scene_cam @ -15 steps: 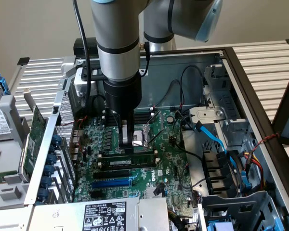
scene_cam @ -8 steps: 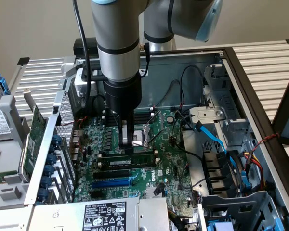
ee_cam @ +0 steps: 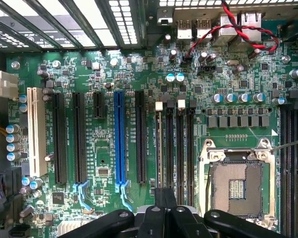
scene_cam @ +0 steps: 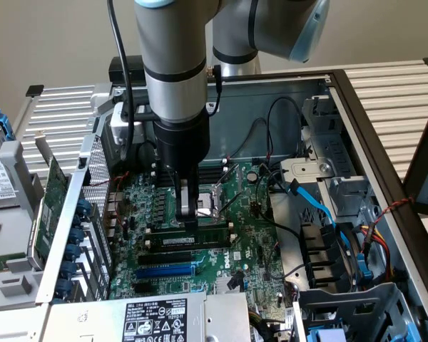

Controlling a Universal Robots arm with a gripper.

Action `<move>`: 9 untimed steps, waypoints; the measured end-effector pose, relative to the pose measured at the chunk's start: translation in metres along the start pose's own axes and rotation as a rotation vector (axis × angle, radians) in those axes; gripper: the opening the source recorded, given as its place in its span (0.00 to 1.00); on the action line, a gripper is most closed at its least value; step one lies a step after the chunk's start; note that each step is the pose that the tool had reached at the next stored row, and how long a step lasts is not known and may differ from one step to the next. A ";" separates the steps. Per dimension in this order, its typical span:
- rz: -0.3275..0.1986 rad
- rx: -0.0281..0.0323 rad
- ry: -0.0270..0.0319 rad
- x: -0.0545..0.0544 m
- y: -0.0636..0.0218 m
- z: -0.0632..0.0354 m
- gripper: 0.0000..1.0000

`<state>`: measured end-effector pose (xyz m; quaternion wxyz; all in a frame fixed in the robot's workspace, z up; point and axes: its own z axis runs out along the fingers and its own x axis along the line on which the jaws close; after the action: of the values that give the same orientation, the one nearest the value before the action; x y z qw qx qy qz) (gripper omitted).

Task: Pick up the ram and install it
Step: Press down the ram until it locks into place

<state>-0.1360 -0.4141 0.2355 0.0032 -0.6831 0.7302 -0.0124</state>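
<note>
Arm (scene_cam: pixel 175 64): held vertical, wrist pointed straight down. Gripper (scene_cam: pixel 188 219): lowered, fingers (scene_cam: pixel 187 203) brought close together, tips seen pointing downward in the exterior view.

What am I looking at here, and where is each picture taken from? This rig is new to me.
The grey jointed machine is a robot arm; the gripper at its end does the grasping. The exterior view is from a camera off the arm, looking into an open computer case. The wrist view is from a camera on the arm's wrist, facing the green motherboard with its blue slot and square processor socket. The gripper is down at the ram, a narrow green stick lying along the memory slots. Whether it grips the stick is unclear.
</note>
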 end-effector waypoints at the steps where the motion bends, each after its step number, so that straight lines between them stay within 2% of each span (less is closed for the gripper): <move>1: 0.000 0.0004 -0.0022 0.000 0.0001 0.0002 0.11; 4: 0.000 0.0017 -0.0087 0.000 0.0001 0.0013 0.11; 9: 0.001 0.0017 -0.0096 0.000 0.0002 0.0018 0.11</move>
<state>-0.1362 -0.4142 0.2337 0.0073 -0.6829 0.7304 -0.0097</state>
